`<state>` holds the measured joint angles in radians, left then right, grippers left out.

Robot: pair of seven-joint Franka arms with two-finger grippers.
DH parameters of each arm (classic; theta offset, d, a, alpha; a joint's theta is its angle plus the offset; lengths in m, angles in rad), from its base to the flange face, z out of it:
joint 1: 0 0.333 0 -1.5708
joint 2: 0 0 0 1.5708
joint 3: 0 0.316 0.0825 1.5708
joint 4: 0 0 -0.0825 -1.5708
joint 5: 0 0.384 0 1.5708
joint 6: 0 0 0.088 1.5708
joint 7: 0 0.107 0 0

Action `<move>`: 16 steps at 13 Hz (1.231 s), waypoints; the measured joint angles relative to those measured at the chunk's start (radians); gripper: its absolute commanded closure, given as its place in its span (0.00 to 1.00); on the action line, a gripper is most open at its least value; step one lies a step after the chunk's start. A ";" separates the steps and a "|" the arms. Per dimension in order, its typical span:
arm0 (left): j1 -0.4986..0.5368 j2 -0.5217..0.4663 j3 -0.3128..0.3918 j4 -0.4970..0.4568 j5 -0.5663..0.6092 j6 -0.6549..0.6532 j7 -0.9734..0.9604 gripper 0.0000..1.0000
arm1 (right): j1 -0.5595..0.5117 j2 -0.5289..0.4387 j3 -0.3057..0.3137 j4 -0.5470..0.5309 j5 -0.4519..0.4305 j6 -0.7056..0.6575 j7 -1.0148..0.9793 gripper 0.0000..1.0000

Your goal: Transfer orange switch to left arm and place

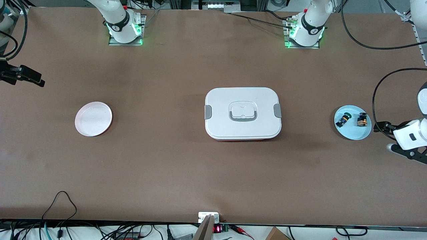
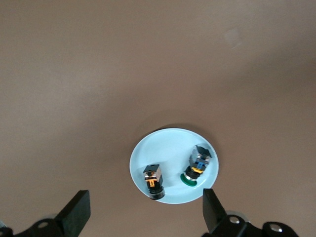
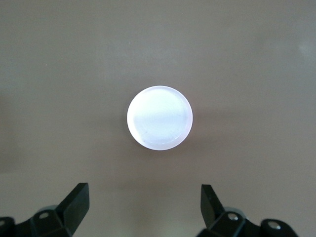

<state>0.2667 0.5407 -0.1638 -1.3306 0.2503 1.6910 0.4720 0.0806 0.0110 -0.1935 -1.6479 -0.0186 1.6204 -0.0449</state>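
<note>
Orange switch [image 1: 362, 120]: front view. It lies on a pale blue plate [image 1: 353, 133] near the counter [image 1: 186, 166] edge at the left arm's end, beside a blue-black part with a green cap [image 1: 343, 119] on the same plate. The box [image 1: 243, 113] sits at the counter's middle, between that plate and an empty pink plate [image 1: 93, 119] toward the right arm's end. The left pincer [image 1: 383, 127] hangs just off the blue plate at that end edge; the right pincer [image 1: 31, 78] hangs over the edge at the right arm's end; neither holds anything.

Left wrist view. The switch [image 2: 153, 181] rests close to the plate rim [image 2: 148, 148], apart from the green-capped part [image 2: 197, 167]. The left pincer's fingers [image 2: 76, 213] stand spread, with nothing between them.

Right wrist view. Only the pink plate [image 3: 159, 118] and bare counter show; the right pincer's fingers [image 3: 75, 201] are likewise spread and empty.

Handling, as a judgement: the switch looks light, rigid and hard-shelled, so it should tolerate a firm pinch but could skid on the smooth plate. The flat sides of its blocky orange-and-black body seem the best place to grip, rather than the rounded end
</note>
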 measured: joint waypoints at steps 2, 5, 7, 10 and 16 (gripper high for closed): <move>-0.037 -0.012 -0.004 0.037 0.000 -0.057 -0.060 0.00 | 0.003 0.000 0.001 0.007 0.000 0.001 0.000 0.00; -0.058 -0.035 -0.046 0.081 0.000 -0.135 -0.191 0.00 | 0.005 0.000 0.001 0.014 0.000 0.002 0.000 0.00; -0.061 -0.063 -0.083 0.091 0.000 -0.162 -0.255 0.00 | 0.006 0.000 0.001 0.014 0.000 0.002 0.000 0.00; -0.063 -0.111 -0.128 0.094 -0.024 -0.187 -0.312 0.00 | 0.007 0.000 0.001 0.014 0.000 0.002 0.000 0.00; -0.064 -0.159 -0.137 0.094 -0.103 -0.222 -0.376 0.00 | 0.007 0.002 0.001 0.014 0.000 0.004 0.000 0.00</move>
<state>0.2028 0.3815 -0.3010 -1.2365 0.1468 1.4688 0.0959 0.0878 0.0130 -0.1923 -1.6338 -0.0190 1.6247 -0.0451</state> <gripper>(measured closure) 0.000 0.000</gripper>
